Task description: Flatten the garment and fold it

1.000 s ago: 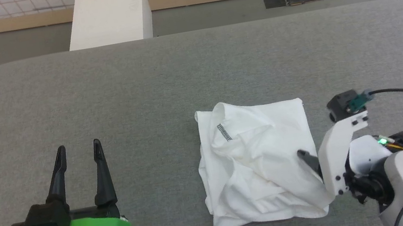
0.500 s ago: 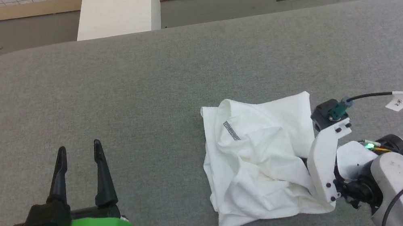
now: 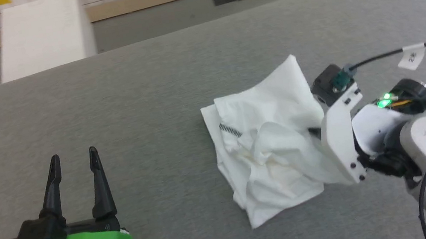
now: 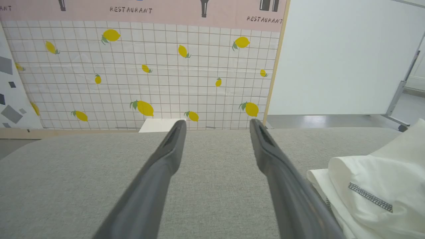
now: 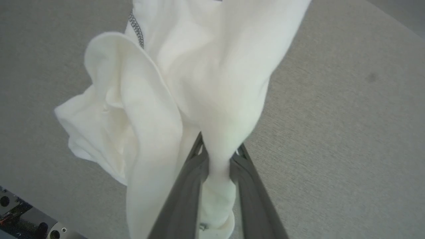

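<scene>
While the left gripper [image 3: 73, 153] sits apart at the near left of the grey cloth-covered table [image 3: 149, 100], its two dark fingers spread and empty, the right gripper [image 5: 219, 143] pinches a bunched fold of the crumpled white thin-fabric T-shirt [image 3: 270, 153], which lies heaped right of the table's middle.

Head view: high, faces forward and down onto the grey counter [image 3: 150, 104].
Left wrist view: low over the counter, faces level toward the lemon-tiled wall [image 4: 149, 66].
Right wrist view: very near, faces down on the garment [image 5: 206, 66].
Shared: counter and garment, in all three.
</scene>
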Robot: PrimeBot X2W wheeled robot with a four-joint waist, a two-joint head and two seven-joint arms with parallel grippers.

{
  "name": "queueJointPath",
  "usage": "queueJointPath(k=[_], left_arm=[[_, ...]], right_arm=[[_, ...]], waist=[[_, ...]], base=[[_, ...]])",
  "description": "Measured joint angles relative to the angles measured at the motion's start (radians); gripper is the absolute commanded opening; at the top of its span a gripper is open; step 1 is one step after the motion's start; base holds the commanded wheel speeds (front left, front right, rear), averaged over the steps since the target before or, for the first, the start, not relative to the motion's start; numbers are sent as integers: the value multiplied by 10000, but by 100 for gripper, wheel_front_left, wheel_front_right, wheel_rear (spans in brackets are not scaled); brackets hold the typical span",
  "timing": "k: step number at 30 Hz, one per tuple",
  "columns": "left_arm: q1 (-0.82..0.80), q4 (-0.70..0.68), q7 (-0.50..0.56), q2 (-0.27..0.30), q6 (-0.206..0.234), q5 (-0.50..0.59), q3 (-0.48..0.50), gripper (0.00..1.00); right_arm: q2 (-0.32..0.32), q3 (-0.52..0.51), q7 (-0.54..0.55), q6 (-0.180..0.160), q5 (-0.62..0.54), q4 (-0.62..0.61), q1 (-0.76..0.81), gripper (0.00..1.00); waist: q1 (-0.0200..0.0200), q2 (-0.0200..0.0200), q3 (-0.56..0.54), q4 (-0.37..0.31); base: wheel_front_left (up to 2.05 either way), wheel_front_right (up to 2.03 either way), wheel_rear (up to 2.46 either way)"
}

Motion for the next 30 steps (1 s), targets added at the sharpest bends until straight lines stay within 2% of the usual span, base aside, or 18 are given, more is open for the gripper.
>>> queueJointPath(k=[7, 8, 14, 20, 25, 30], left_arm=[[-347, -174, 36, 144, -25, 127, -123, 100], [-612, -359, 140, 257, -94, 192, -249, 100], [-1246, -815, 545, 543, -196, 410, -481, 100], [-1552, -1122, 796, 757, -217, 527, -558, 100], [-1735, -1375, 899, 917, -261, 566, -596, 100], [-1853, -1574, 945, 978, -261, 610, -612, 100]], right_arm=[[-1260, 489, -123, 0, 366, 67, -1404, 0], [-1791, 405, -295, 0, 393, 282, -1770, 0], [-2940, -303, -915, 0, 339, 1225, -2306, 0], [-3551, -1078, -1712, 0, 182, 2587, -2540, 0], [-3875, -2042, -2441, 0, -222, 3783, -2794, 0], [-3894, -3367, -2865, 0, -867, 4869, -2971, 2]], waist=[[0, 0, 363, -1475], [0, 0, 625, -1771], [0, 0, 1550, -2253], [1, 0, 2565, -2212], [2, 0, 3349, -1738], [2, 0, 3879, -1128]], base=[[0, 0, 0], [0, 0, 0], [0, 0, 0], [0, 0, 0], [0, 0, 0], [0, 0, 0]])
